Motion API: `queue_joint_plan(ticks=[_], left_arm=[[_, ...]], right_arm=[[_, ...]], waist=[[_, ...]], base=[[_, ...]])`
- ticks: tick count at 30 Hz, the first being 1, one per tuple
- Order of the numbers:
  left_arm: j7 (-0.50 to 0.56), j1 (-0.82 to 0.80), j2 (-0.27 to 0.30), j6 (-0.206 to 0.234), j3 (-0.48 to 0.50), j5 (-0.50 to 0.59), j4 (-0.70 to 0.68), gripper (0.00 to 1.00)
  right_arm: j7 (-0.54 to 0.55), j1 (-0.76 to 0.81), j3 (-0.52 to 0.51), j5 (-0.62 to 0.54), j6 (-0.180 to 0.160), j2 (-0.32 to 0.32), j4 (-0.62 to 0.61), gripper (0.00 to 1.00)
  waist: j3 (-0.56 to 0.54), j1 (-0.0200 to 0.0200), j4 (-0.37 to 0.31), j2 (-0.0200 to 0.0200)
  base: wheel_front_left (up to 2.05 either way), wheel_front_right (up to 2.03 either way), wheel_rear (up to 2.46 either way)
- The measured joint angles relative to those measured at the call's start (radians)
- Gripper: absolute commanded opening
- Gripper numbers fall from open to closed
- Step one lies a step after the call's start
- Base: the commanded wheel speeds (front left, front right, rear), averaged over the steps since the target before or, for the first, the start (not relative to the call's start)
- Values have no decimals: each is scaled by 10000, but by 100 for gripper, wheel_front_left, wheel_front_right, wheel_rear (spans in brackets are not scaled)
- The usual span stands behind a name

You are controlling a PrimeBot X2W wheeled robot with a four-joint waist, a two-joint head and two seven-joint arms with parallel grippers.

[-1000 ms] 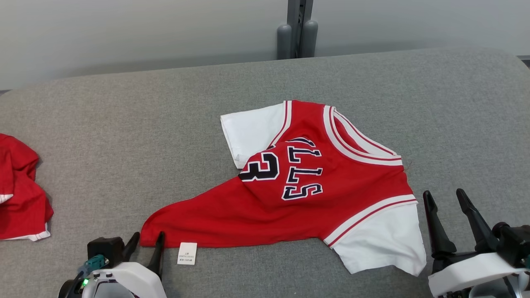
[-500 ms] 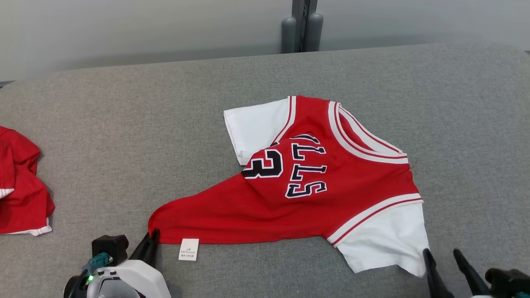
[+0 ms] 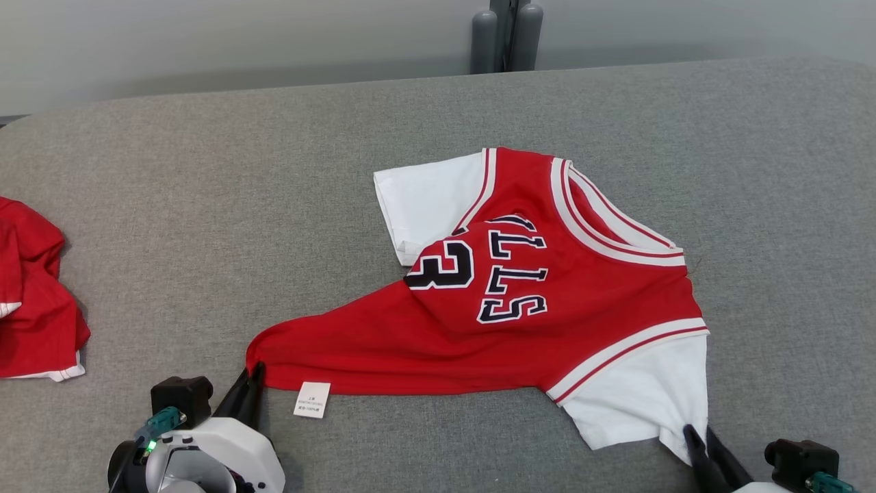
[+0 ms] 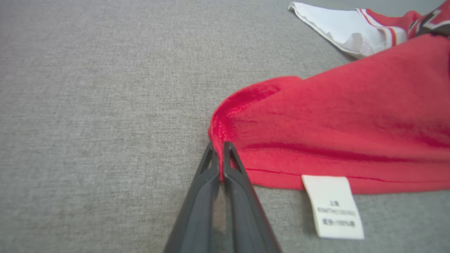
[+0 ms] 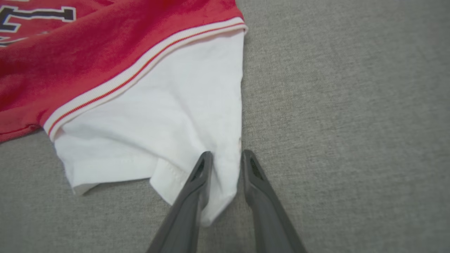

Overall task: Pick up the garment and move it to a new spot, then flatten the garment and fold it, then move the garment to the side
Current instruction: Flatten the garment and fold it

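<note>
1 jersey (image 3: 547, 301) + 1 other red garment (image 3: 34, 301), 1 wht tag (image 3: 311, 400)

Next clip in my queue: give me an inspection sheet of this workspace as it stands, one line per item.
Surface: grey fabric surface, flat.
Job's things: red jersey lying rumpled, lettering sideways in the head view; white label at its hem.
Clutter: second red garment bunched at the left edge.
End effectors: left end effector shut on the jersey's red hem corner; right end effector open, fingers either side of the white sleeve corner.
Cables: teal plug at the left wrist; no loose cable seen.
Surroundings: pale wall; grey posts behind the surface.
</note>
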Motion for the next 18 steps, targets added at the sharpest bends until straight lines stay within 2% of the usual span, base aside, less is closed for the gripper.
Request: queue_joint_plan(ticks=[8, 14, 18], left_arm=[[-430, -10, 75, 199, 188, -17, -309, 0], [-506, -7, 186, 391, 430, -132, -1442, 0], [-324, -77, 347, 523, 523, -138, -2451, 0]], right_arm=[[-69, -30, -63, 230, 2, 33, -313, 0], [-247, -290, -477, 61, 2, 38, -1693, 0], [-199, -716, -637, -29, 2, -198, -2836, 0]], waist=[[-40, 0, 13, 0], [-237, 0, 24, 0], [-367, 0, 88, 0]], base=[[0, 0, 0], [0, 0, 0], [0, 0, 0]])
